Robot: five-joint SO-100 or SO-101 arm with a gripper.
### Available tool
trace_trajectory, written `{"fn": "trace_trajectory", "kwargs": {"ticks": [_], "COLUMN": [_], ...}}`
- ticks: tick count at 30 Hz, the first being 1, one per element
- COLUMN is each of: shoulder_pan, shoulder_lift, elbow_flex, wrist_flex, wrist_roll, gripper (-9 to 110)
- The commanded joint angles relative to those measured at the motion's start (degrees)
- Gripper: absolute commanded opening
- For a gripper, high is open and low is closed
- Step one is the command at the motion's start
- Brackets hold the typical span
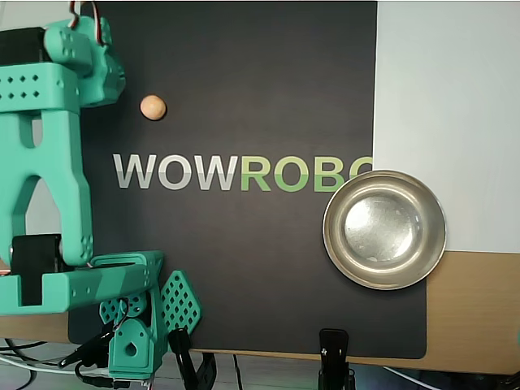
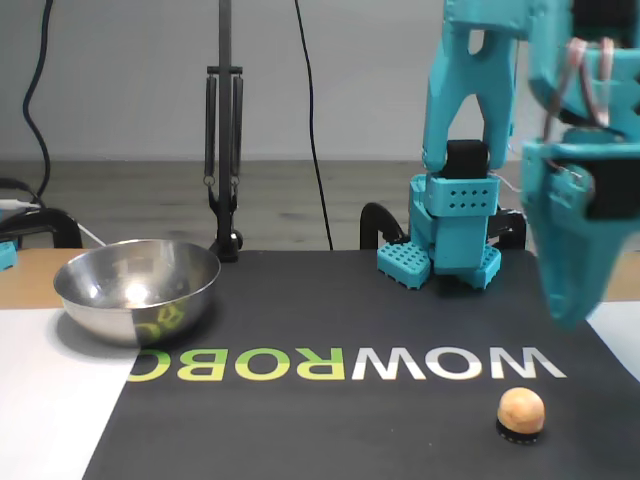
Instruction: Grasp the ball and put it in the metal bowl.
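- Ball [image 1: 153, 107] first: you find it resting on the black mat [image 1: 244, 276], above the W of the WOWROBO lettering [image 1: 242, 172] in the overhead view; in the fixed view the ball [image 2: 521, 410] lies below that same W, toward the near edge of the mat [image 2: 330, 430], on a small dark base.
- Your gripper [image 2: 570, 300] hangs in the air above the lettering's W end in the fixed view, tip pointing down, clear of the ball and not touching it.
- You see only one broad teal finger face in the fixed view, so whether the pincer is parted or closed cannot be told; nothing shows between the fingers.
- In the overhead view your arm [image 1: 49, 162] runs up the left side, beside the W, with its wrist end just left of the ball; the fingertips are hidden beneath it.
- Look at the far end of the lettering for the metal bowl [image 1: 384, 229]: it covers the last letter, upright, partly on the mat and partly on the white sheet [image 1: 447, 122].
- In the fixed view the bowl [image 2: 137, 290] sits left of the lettering, well apart from the ball, with nothing inside but reflections.
- Your arm's base [image 2: 450, 235] stands at the mat's far edge, beyond the W.
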Motion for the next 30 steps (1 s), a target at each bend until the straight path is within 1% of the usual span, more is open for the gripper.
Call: {"fn": "trace_trajectory", "kwargs": {"ticks": [1,12,20,27,30], "shoulder_pan": [-0.18,-1.14,-1.14,-2.46,-2.64], "shoulder_lift": [0.18,0.09,0.00,0.00,0.00], "elbow_flex": [-2.37,-1.58,-1.41,3.87,5.71], "wrist_flex": [-0.35,0.26,0.26,0.26,0.09], "wrist_roll": [-3.34,-21.71,-29.27,-39.81,-42.10], "gripper": [0,1,1,1,1]}}
